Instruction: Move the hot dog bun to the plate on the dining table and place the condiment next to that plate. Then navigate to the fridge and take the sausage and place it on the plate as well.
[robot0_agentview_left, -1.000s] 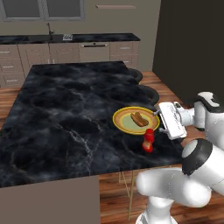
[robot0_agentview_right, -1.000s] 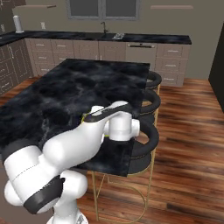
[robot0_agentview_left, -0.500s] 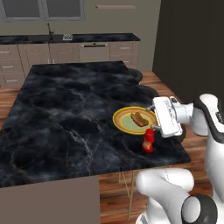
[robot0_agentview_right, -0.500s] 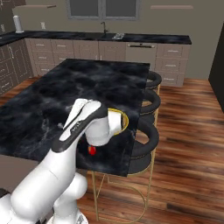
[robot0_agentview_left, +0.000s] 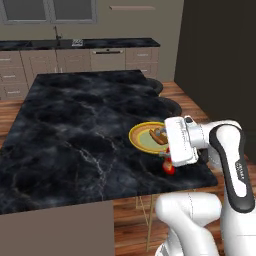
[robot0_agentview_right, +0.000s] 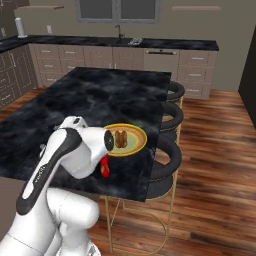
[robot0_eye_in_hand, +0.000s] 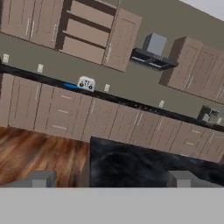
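The hot dog bun (robot0_agentview_left: 158, 135) is lying on the yellow plate (robot0_agentview_right: 135, 140), with the red condiment (robot0_agentview_right: 105, 166) standing at its seven o'clock on the dining table (robot0_agentview_left: 75, 130). The gripper (robot0_eye_in_hand: 109, 179) is pointing toward the cabinets, jaws wide, holding nothing. The sausage, I judge, is soft and slippery; grasping mid-length suits.

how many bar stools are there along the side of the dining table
3, lined up along the table's edge in the right base view: nearest stool, middle stool, farthest stool. None seems hidden.
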